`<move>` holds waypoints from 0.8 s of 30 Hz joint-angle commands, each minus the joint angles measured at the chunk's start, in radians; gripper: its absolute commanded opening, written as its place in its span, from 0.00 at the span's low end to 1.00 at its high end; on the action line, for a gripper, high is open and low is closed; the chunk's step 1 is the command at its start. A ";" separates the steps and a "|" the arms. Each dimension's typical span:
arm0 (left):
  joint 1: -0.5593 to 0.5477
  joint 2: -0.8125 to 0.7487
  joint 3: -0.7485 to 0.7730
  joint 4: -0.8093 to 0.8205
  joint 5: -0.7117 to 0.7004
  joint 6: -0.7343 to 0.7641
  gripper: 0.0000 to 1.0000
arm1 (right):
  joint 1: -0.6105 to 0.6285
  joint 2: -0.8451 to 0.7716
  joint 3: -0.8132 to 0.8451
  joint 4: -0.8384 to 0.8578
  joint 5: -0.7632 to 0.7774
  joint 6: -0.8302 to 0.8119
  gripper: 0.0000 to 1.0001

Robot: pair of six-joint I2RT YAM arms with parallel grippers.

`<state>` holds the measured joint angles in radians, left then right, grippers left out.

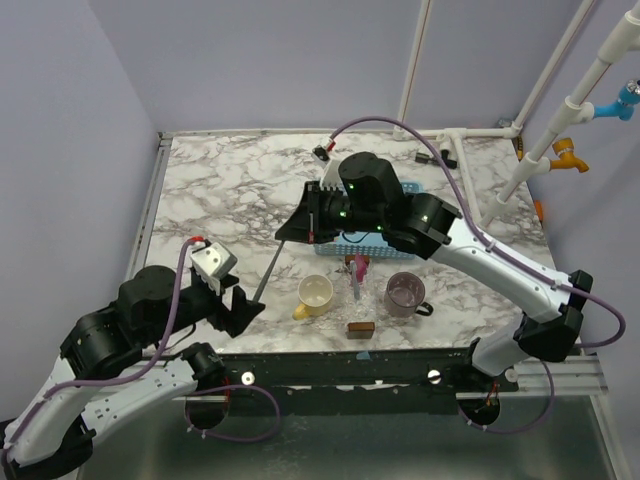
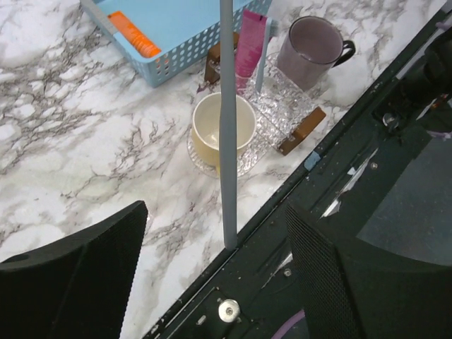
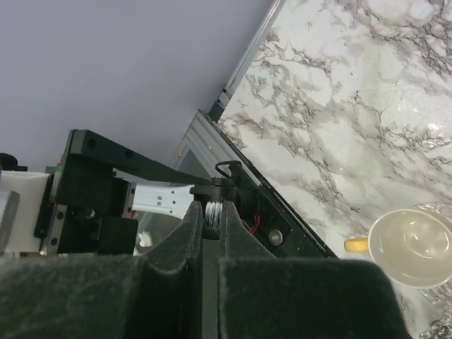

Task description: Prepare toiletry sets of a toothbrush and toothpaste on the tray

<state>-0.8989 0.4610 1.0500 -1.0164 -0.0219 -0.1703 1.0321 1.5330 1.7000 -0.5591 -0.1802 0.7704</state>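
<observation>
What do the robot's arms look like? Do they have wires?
Both the left arm and right arm have white tube parts joined by chunky black joints. Thin purple cables loop along each. Little green lights glow on the right one. The left wrist carries a small grey camera box with a red plug.

Top camera looks down from behind; wrist cameras peer closely past left gripper (image 2: 215, 219) and right gripper (image 3: 210, 219), sharing the cream mug (image 2: 224, 129) beyond.
</observation>
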 commanded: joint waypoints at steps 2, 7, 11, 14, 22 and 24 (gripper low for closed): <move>-0.005 -0.008 0.047 0.073 0.111 -0.016 0.83 | -0.004 -0.105 -0.044 -0.009 0.001 -0.076 0.01; -0.005 0.002 0.040 0.119 0.179 -0.062 0.85 | -0.003 -0.201 -0.096 -0.081 0.023 -0.164 0.01; -0.005 0.004 0.013 0.165 0.209 -0.100 0.87 | -0.002 -0.273 -0.129 -0.162 0.040 -0.244 0.00; -0.005 0.009 0.001 0.194 0.212 -0.125 0.88 | -0.002 -0.319 -0.160 -0.224 0.057 -0.306 0.00; -0.005 0.018 -0.016 0.228 0.209 -0.174 0.91 | 0.000 -0.416 -0.234 -0.327 0.098 -0.424 0.01; -0.005 0.016 -0.024 0.236 0.205 -0.182 0.92 | 0.005 -0.431 -0.256 -0.334 0.125 -0.438 0.01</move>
<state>-0.8989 0.4725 1.0454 -0.8227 0.1677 -0.3157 1.0321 1.1336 1.4769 -0.8173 -0.1184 0.4145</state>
